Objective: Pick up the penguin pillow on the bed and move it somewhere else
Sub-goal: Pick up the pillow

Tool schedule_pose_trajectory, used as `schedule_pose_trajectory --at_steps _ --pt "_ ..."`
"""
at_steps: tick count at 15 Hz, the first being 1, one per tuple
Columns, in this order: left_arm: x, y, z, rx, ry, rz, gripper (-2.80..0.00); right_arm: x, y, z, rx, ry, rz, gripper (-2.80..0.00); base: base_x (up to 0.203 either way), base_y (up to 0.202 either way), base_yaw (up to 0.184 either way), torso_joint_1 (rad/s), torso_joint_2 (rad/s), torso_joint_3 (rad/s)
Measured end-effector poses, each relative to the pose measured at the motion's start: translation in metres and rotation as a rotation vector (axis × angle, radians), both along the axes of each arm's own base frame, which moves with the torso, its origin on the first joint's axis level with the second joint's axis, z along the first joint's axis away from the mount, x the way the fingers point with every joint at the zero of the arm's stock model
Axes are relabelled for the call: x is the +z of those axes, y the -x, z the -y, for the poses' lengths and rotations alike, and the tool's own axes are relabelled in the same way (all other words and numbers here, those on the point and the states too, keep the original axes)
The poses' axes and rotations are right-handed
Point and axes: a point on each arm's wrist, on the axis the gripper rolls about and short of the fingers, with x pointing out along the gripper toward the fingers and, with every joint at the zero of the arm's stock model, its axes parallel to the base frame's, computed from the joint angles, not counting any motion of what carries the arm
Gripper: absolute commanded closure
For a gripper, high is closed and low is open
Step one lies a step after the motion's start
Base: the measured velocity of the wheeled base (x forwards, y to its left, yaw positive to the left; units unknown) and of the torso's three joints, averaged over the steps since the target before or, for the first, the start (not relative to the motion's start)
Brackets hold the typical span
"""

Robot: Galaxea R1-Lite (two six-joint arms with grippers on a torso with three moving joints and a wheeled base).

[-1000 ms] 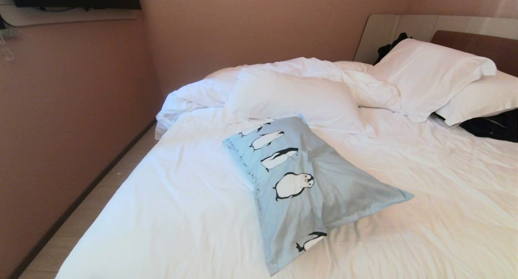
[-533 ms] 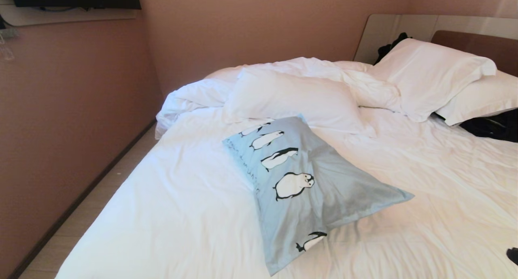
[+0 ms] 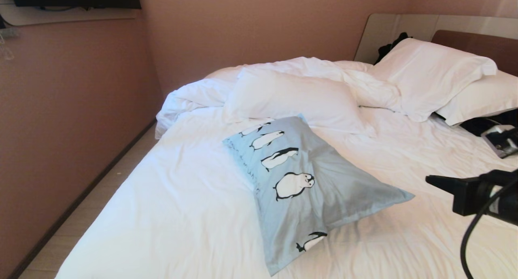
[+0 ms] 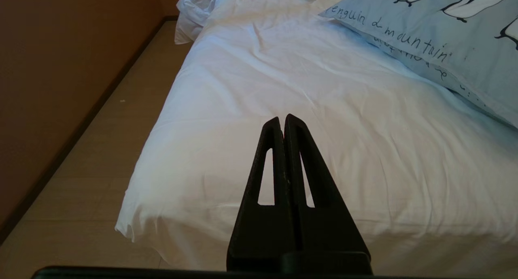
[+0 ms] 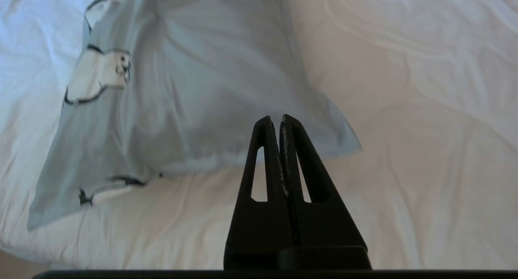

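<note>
penguin pillow (image 3: 307, 186): flat on bed (image 3: 170, 198), mid-mattress, just in front of a plain white pillow (image 3: 295, 99); nothing gripping it.
R gripper (image 5: 280, 121): over sheet on robot's right, tips aimed at pillow's right corner, apart from it; fingers pressed together, empty.
L gripper (image 4: 283, 120): near bed's foot edge, fingers together, empty.
wall (image 3: 73, 109): pink, along bed's left side.
</note>
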Motion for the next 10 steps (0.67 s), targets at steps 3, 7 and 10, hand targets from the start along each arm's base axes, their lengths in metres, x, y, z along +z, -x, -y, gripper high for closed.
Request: schedule_pose_trajectory --at_steps 3,7,10 --pt "0.000 0.000 0.000 0.000 0.000 0.000 0.00 0.004 -0.037 -0.021 0.036 0.010 0.026 0.00 0.000 0.000 0.000 0.000 0.00 0.000" --pt "0.000 0.000 0.000 0.000 0.000 0.000 0.00 0.004 -0.067 -0.047 0.077 0.022 0.033 0.00 0.000 0.000 0.000 0.000 0.00 0.000" --pt "0.000 0.000 0.000 0.000 0.000 0.000 0.00 0.001 -0.094 -0.063 0.088 0.033 0.030 0.00 0.000 0.000 0.000 0.000 0.00 0.000"
